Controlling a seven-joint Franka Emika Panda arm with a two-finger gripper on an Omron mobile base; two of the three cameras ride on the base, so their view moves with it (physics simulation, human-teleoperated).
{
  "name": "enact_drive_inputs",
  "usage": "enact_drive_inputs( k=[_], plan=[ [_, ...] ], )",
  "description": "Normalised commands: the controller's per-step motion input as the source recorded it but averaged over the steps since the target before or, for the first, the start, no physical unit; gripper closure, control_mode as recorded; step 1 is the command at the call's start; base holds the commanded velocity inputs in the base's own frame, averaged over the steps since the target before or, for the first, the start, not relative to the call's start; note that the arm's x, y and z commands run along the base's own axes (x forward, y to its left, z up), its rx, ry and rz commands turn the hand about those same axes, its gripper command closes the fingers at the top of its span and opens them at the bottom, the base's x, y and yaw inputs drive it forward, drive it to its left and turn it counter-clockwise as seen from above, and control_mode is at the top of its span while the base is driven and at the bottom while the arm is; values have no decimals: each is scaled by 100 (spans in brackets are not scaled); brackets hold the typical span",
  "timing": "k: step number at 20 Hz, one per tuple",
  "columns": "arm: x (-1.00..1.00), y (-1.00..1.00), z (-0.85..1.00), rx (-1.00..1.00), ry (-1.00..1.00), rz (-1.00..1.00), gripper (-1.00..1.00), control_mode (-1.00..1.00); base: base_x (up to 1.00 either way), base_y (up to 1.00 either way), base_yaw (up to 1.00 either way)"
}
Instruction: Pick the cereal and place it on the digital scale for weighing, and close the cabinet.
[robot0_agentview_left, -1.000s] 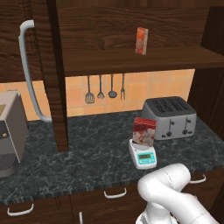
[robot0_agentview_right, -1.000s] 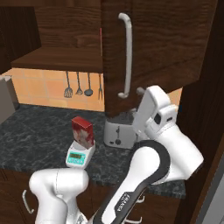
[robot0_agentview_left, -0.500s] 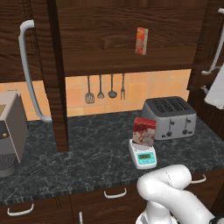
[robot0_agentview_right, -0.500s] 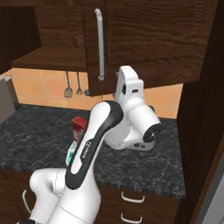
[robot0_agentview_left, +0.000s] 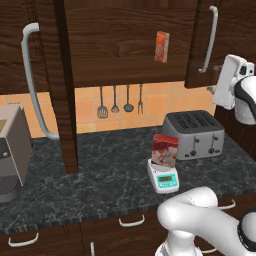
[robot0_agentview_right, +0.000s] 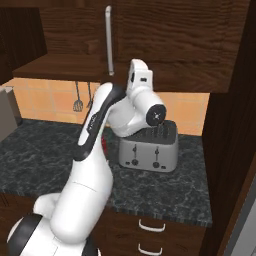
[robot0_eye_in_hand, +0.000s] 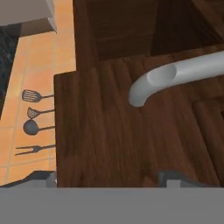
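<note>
Now the cereal (robot0_agentview_left: 165, 150) stands on the digital scale (robot0_agentview_left: 163, 177), just left of the toaster (robot0_agentview_left: 194, 132), and a thin orange-red box (robot0_agentview_left: 161, 46) sits inside the cabinet (robot0_agentview_left: 125, 40) above. The gripper (robot0_eye_in_hand: 107, 177) hangs beside the cabinet door's bar handle (robot0_eye_in_hand: 175, 77), its fingertips (robot0_eye_in_hand: 175, 178) spread wide and holding nothing.

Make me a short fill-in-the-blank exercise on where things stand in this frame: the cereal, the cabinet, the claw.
1. The cereal stands on the digital ____.
2. Right of the digital scale sits a grey ____.
3. The claw faces the wood of a cabinet ____.
4. The narrow orange-red box is up on the cabinet's ____.

Missing words: scale; toaster; door; shelf
</note>
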Motion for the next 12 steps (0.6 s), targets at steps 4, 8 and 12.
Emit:
enact_drive_inputs(
  k=[4, 8, 12],
  plan=[
    [78, 0, -11, 0, -3, 0, -100, -100, 0, 0, 0],
    [96, 0, -12, 0, -2, 1, -100, -100, 0, 0, 0],
    [94, -1, 0, 0, 1, 0, -100, -100, 0, 0, 0]
  ],
)
